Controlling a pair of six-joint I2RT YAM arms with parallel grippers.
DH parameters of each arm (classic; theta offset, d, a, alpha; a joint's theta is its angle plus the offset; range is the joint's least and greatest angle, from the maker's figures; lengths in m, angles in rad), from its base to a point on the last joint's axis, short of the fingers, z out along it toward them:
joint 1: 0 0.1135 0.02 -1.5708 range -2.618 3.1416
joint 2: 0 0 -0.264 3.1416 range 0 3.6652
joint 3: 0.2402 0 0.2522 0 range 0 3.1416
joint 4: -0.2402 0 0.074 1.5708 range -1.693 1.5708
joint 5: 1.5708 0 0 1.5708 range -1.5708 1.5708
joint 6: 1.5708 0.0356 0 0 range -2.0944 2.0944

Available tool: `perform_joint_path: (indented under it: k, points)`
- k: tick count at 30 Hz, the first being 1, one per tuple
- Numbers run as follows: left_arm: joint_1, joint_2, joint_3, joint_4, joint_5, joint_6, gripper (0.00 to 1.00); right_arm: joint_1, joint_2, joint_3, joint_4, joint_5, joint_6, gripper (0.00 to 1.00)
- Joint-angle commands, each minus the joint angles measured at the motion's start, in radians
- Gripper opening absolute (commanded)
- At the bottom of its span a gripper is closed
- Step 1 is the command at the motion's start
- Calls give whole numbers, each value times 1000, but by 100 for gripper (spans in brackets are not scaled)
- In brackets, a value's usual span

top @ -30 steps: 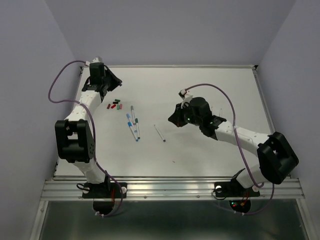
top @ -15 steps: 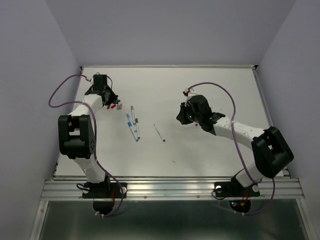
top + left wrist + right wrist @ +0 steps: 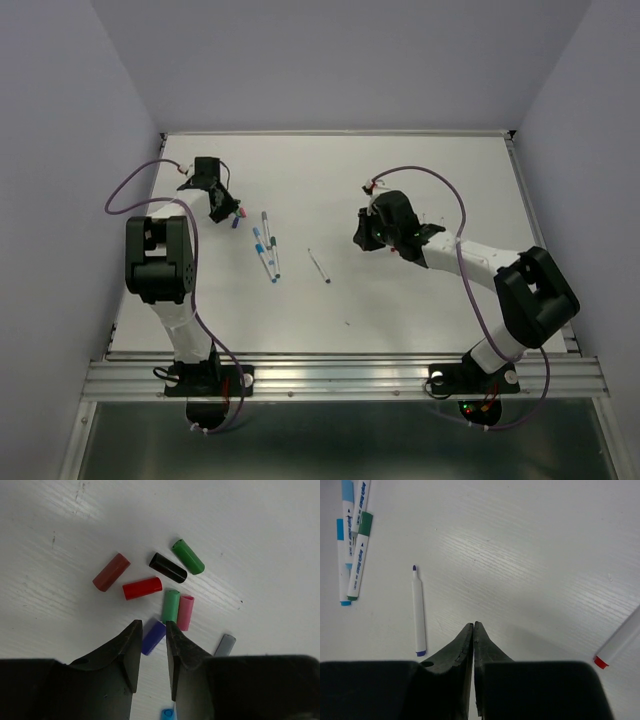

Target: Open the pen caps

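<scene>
Left gripper (image 3: 152,624): jaws narrowly parted, gripping nothing | blue cap (image 3: 153,636) lies on the table (image 3: 260,540) at its tips, beside loose pen caps (image 3: 142,588) | right gripper (image 3: 473,626): closed, empty, near uncapped pen (image 3: 419,611) | risk: I judge any lower sweep scatters the clustered caps.

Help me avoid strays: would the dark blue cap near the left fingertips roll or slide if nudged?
The dark blue cap looks round-sided, so it would probably roll sideways. Small plastic, likely light and stiff. The light green cap beside it might stop it.
</scene>
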Motion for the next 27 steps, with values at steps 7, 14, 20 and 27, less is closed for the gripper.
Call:
perform_joint_path:
  k: [7, 14, 20, 27]
  points:
    - [3, -32, 0, -2, -13, 15, 57, 83, 39, 82, 5, -52, -88, 24]
    - [2, -139, -29, 6, 33, 21, 73, 192, 149, 185, -57, -9, -127, 46]
    - [3, -265, -67, 15, 50, 18, 85, 296, 282, 295, -130, 127, -162, 50]
    - [2, -320, -107, 37, 91, 9, 86, 342, 352, 348, -187, 365, -148, 52]
